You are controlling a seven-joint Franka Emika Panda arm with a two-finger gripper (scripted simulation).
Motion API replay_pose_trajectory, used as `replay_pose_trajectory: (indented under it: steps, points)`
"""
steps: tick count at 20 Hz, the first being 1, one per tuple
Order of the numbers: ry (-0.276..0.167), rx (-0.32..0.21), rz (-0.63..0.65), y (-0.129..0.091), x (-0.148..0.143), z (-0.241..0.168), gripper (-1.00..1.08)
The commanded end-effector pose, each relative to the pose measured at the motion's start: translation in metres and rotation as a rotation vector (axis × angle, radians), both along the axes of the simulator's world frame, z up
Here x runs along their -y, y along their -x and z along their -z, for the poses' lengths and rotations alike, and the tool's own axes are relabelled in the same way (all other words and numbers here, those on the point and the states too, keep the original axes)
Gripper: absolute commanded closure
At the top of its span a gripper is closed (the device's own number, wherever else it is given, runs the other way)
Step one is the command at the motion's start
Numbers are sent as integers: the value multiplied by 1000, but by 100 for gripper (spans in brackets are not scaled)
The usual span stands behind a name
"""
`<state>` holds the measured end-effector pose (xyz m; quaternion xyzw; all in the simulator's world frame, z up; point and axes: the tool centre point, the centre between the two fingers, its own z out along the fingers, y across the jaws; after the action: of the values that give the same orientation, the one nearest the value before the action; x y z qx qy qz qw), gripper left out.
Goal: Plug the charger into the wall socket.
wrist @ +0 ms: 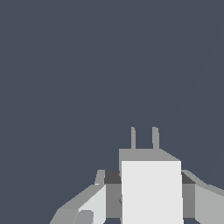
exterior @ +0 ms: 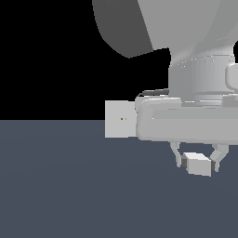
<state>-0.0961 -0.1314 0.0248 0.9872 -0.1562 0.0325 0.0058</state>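
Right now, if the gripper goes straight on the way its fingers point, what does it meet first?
The gripper, shut on the small white-grey block charger, points down at the dark grey floor. The wrist view shows only floor past the prongs. The pale grey square socket plate stands off that line, though its depth is unclear.

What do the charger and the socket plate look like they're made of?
It's a render, so this is only a guess. The charger, held in the gripper, looks like matte white plastic: flat faces, no shine. Its two prongs are plain dull grey. The wall socket looks like matte pale plastic with an orange centre dot.
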Motion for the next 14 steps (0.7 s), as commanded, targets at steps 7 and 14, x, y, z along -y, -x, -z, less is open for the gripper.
replay_pose_trajectory:
  steps: [7, 14]
  points:
    - [3, 1, -273, -37, -56, -43, 108]
    - [1, 1, -446, -52, -97, -70, 108]
